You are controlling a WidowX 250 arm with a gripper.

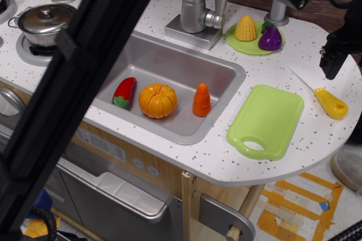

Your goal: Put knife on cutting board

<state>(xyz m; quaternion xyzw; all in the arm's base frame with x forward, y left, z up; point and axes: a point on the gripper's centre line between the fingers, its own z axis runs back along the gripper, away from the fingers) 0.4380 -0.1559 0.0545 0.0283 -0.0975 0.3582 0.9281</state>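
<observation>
White speckled toy counter, sink set in. Gripper hangs at right edge, dark; jaw state cannot be told. Knife lies just below it on the counter, long axis diagonal, white blade toward upper left, yellow handle lower right. Cutting board down-left of gripper, bare, handle hole nearest camera. Sink further left holds pepper, pumpkin, carrot. Plate left of gripper holds corn, eggplant.

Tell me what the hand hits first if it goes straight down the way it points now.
Probably the bare countertop or the white blade of the knife, which lies just below the hand. Depth is unclear from this one view. The cutting board sits off to the side, out of that line.
</observation>
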